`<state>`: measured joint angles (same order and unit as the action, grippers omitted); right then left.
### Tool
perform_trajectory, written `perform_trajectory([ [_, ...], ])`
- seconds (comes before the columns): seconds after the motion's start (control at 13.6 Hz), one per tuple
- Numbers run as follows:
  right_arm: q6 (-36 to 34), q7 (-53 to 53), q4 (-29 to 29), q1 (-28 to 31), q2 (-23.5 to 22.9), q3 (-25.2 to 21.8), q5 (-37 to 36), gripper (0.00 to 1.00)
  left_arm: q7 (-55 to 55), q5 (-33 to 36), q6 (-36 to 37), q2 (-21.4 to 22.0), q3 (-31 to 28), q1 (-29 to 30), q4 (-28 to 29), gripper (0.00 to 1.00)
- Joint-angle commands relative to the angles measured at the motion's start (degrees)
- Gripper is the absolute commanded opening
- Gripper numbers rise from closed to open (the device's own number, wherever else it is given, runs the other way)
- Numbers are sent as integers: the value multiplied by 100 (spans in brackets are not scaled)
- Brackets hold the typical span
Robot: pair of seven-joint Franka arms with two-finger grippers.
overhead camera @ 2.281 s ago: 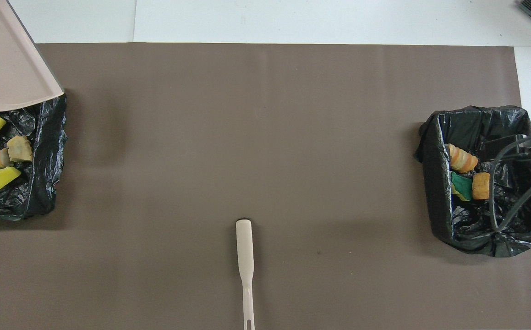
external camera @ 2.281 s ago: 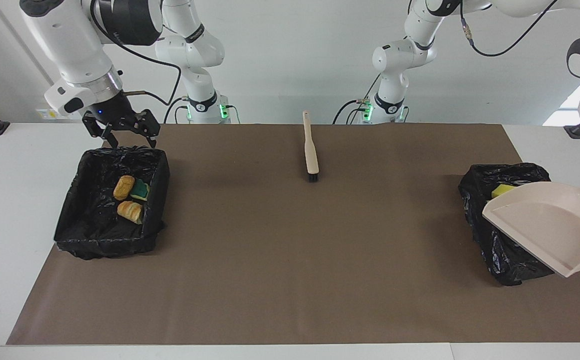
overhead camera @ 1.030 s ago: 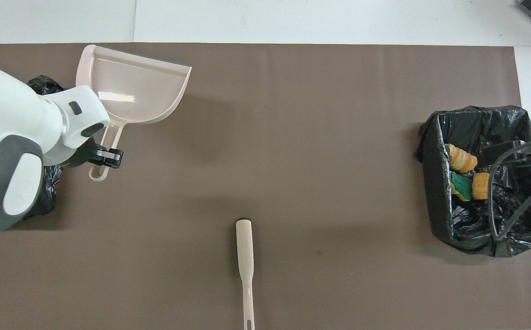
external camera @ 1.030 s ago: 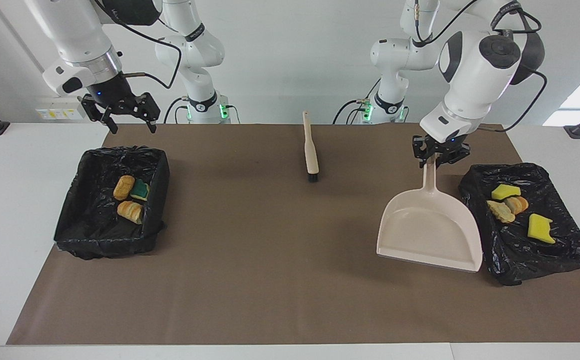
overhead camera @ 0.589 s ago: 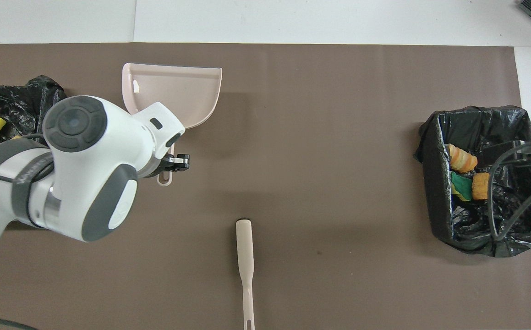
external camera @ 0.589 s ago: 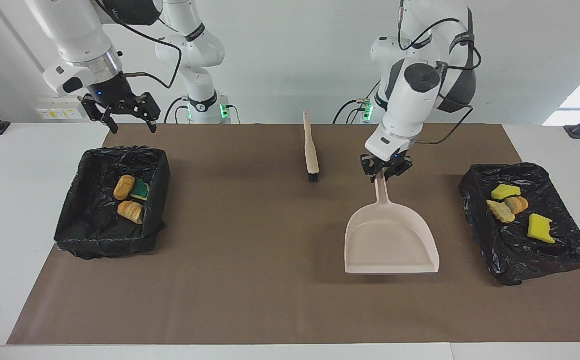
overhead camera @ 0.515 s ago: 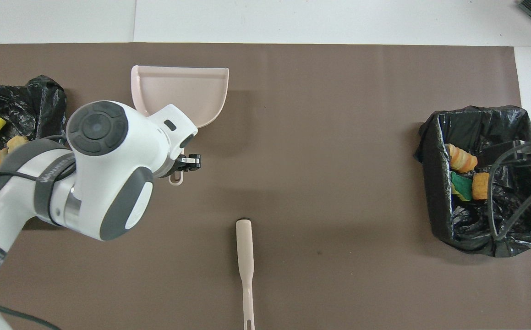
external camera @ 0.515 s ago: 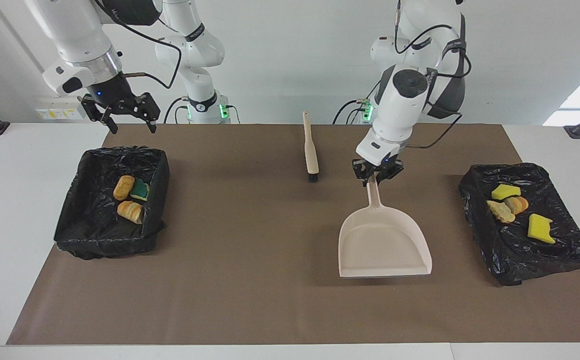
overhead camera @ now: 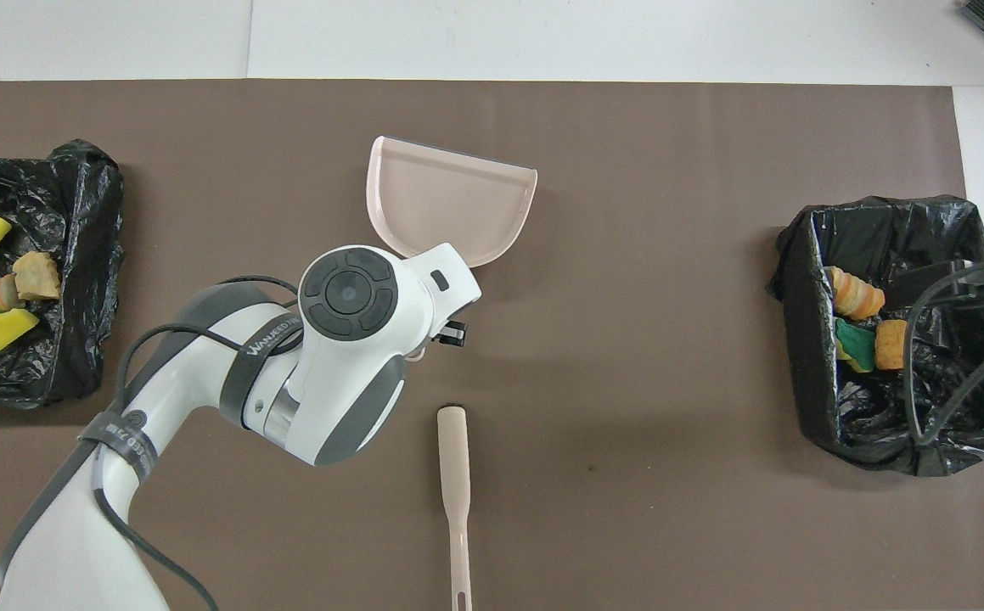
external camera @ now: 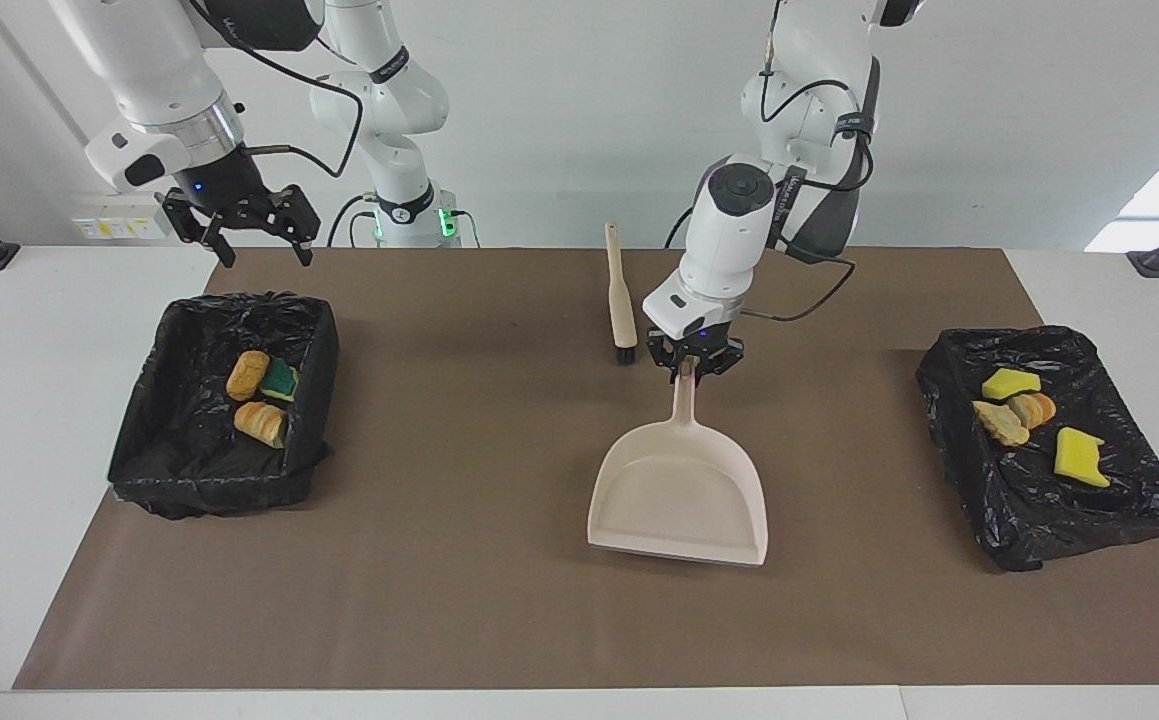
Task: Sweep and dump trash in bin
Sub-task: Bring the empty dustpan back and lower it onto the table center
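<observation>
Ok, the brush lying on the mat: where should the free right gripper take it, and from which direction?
Probably by the brush's long flat handle, near its middle, coming straight down from above with the fingers across the handle's narrow width. It lies flat, bristle end away from the robots. The left gripper holds the dustpan close beside the bristles, so stay toward the handle.

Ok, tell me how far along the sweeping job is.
Done: no trash lies on the mat; the pieces sit in the two lined bins. In hand: the left gripper holds the empty dustpan by its handle over mid-mat. Left: set it down near the brush. The right gripper waits, open.
</observation>
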<state>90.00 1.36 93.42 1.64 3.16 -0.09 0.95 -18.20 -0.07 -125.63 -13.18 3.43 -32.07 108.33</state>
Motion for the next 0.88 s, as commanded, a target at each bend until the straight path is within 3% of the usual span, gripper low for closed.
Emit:
perform_trajectory([
  [0.0, -18, -127, 54, 3, 44, 18, 37, 100, -130, -98, -434, -139, -124, -264, 65, 0],
  [0.22, -18, -127, 54, 3, 44, 18, 37, 100, -395, -116, -586, -492, -124, -388, 65, 0],
  [0.51, -18, -127, 54, 3, 44, 18, 37, 100, -465, -116, -524, -492, -124, -432, 48, 0],
  [0.59, -18, -127, 54, 3, 44, 18, 37, 100, -482, -116, -533, -492, -124, -432, 65, 8],
  [0.74, -18, -127, 54, 3, 44, 18, 37, 100, -482, -116, -542, -484, -124, -423, 48, 90],
  [0.81, -18, -127, 54, 3, 44, 18, 37, 100, -491, -125, -542, -458, -124, -414, 39, 100],
])
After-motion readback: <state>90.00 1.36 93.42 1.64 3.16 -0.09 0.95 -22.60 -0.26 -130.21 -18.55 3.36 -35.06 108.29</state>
